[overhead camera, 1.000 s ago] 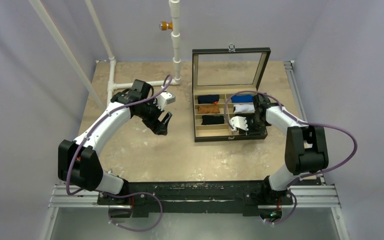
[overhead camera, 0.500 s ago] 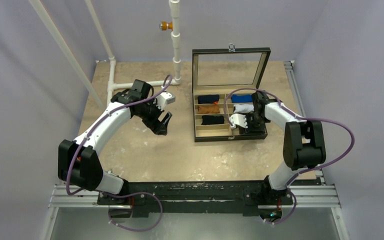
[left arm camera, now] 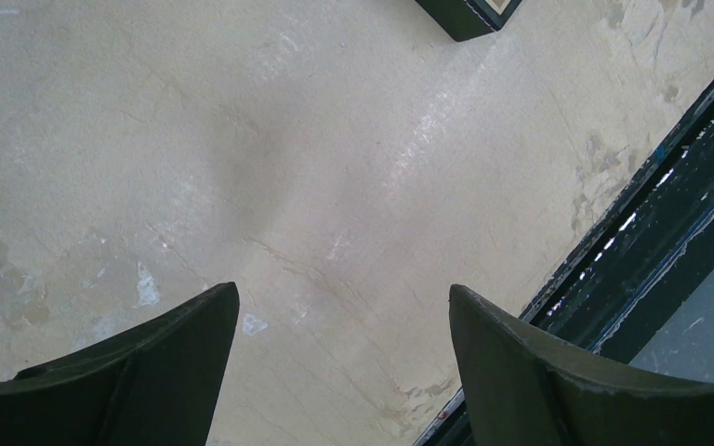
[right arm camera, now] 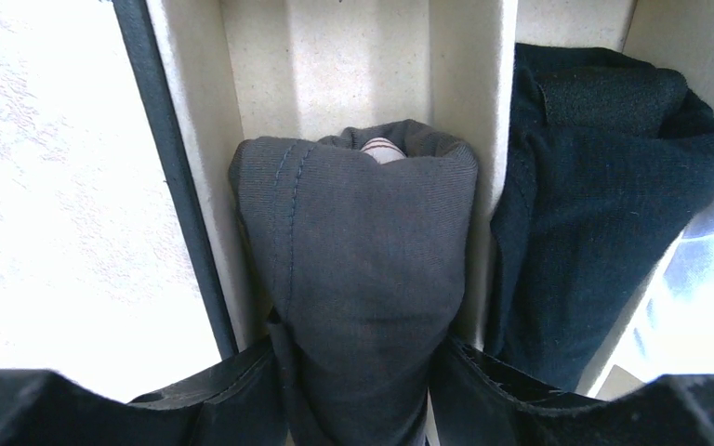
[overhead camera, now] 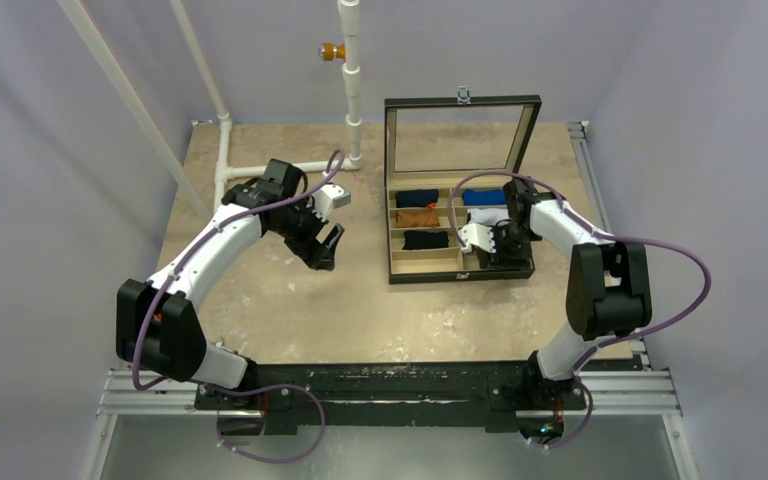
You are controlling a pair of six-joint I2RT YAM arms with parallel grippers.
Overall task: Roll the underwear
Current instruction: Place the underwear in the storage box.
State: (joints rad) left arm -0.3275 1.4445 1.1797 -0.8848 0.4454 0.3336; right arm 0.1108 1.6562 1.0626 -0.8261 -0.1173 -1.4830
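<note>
Item: underwear [right arm camera: 363,269], rolled, being released by right pincer [right arm camera: 361,376], seated in box [overhead camera: 430,277] slot toward surface's near edge. I'd unclench slowly, lift straight, so roll stays tight. Left pincer [left arm camera: 344,353] released, idle.

A mottled beige counter [overhead camera: 290,300] carries a black divided box [overhead camera: 430,276], its glazed lid [overhead camera: 462,101] standing upright. The left column holds a navy roll [overhead camera: 417,198], an orange roll [overhead camera: 417,217] and a black roll [overhead camera: 425,240]; the right column holds a blue roll [overhead camera: 482,197] and a white roll [overhead camera: 490,214]. White pipes [overhead camera: 351,80] with an orange valve [overhead camera: 332,51] rise at the far edge, and a black rail [overhead camera: 390,380] runs along the near edge.
</note>
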